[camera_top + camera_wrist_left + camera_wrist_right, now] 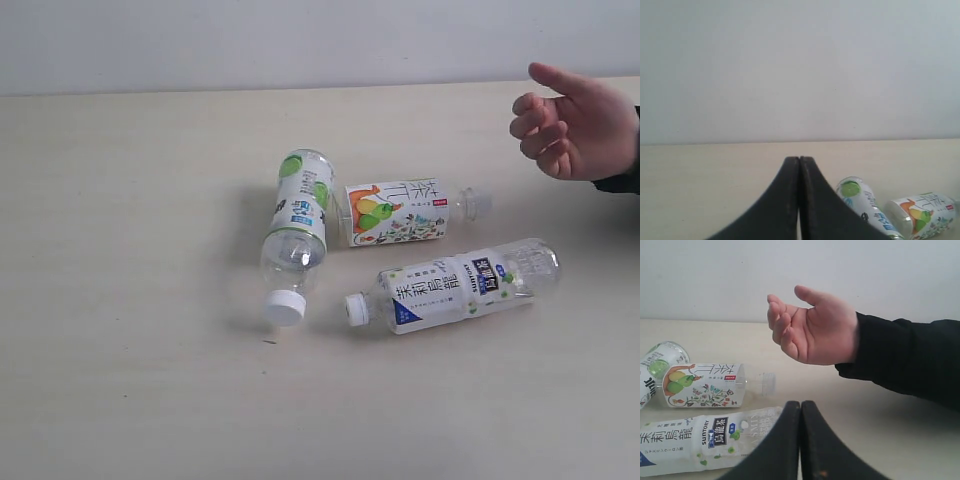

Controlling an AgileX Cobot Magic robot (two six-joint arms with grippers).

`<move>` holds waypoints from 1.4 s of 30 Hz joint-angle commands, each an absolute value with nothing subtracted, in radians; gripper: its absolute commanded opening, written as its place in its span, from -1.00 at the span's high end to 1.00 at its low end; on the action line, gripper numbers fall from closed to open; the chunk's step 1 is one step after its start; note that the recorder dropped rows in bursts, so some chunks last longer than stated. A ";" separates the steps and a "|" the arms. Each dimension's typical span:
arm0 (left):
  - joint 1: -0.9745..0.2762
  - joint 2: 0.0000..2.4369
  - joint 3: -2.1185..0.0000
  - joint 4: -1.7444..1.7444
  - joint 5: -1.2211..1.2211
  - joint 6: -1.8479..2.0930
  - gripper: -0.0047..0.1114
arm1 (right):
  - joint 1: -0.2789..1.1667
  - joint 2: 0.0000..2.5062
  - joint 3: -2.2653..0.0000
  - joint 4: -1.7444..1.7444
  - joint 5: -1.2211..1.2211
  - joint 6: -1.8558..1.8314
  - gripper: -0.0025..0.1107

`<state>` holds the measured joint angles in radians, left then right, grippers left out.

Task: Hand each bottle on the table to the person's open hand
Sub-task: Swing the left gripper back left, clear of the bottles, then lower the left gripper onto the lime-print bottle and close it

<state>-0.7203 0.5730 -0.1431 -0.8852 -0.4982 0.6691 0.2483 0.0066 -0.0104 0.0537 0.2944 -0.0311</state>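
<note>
Person's open hand (580, 125) is waiting; left gripper (799, 162) and right gripper (800, 405) are sitting closed, empty; grabbing the blue-label bottle (450, 285) next is likely needing opened jaws.

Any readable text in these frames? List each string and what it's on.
"SUNTORY": dark patch on the blue-label bottle.
"茉莉烏龍": large characters on the same bottle's white label.
On the pear-label bottle: large stylised characters and a small red tag, neither clear enough to read with confidence.
On the green-label bottle: print too blurred to read.
</note>
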 commanded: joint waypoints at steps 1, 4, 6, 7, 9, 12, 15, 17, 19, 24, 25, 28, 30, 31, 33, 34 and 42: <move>-0.718 0.490 -0.136 -1.058 -0.443 0.857 0.92 | 0.244 0.000 -0.005 0.051 0.292 -0.031 0.96; -0.718 0.398 -0.136 -1.012 -0.330 0.860 0.92 | 0.244 0.000 -0.005 0.051 0.292 -0.031 0.96; -0.718 0.344 -0.136 -1.001 -0.282 0.860 0.92 | 0.244 0.000 -0.005 0.051 0.292 -0.031 0.96; -0.718 0.316 -0.134 -1.001 -0.252 0.868 0.92 | 0.244 0.000 -0.005 0.051 0.292 -0.031 0.96; -0.718 0.266 -0.126 -1.004 -0.223 0.883 0.92 | 0.244 0.000 -0.005 0.053 0.292 -0.031 0.96; -0.718 0.193 -0.096 -1.022 -0.203 0.883 0.92 | 0.244 0.000 -0.005 0.053 0.292 -0.031 0.96; -0.718 0.135 -0.074 -1.052 -0.199 0.883 0.92 | 0.244 0.000 -0.005 0.053 0.292 -0.031 0.96; -0.718 0.126 -0.074 -1.054 -0.199 0.883 0.92 | 0.244 0.000 -0.005 0.053 0.292 -0.031 0.96; -0.718 0.126 -0.074 -1.054 -0.199 0.883 0.92 | 0.244 0.000 -0.005 0.050 0.292 -0.031 0.96; -0.718 0.127 -0.074 -1.057 -0.198 0.866 0.92 | 0.244 0.000 -0.005 0.050 0.292 -0.031 0.96; -0.718 0.127 -0.087 -1.057 -0.203 0.809 0.92 | 0.244 0.000 -0.005 0.050 0.292 -0.031 0.96; -0.718 0.141 -0.174 -1.057 -0.227 0.686 0.92 | 0.244 0.000 -0.005 0.050 0.292 -0.031 0.96; -0.718 0.202 -0.280 -1.057 -0.232 0.681 0.92 | 0.244 0.000 -0.005 0.052 0.292 -0.031 0.96; -0.718 0.274 -0.356 -1.057 -0.228 0.681 0.92 | 0.244 0.000 -0.005 0.052 0.292 -0.031 0.96; -0.718 0.435 -0.482 -1.057 -0.191 0.708 0.92 | 0.244 0.000 -0.005 0.051 0.292 -0.031 0.96; -0.718 0.504 -0.515 -1.057 -0.176 0.721 0.92 | 0.244 0.000 -0.005 0.051 0.292 -0.031 0.96; -0.700 1.095 -0.806 -1.057 0.018 0.781 0.92 | 0.244 0.000 -0.005 0.051 0.292 -0.031 0.96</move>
<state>-0.7165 0.9326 -0.7231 -1.0572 -0.0752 0.7657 0.2483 0.0066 -0.0104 0.0537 0.2944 -0.0311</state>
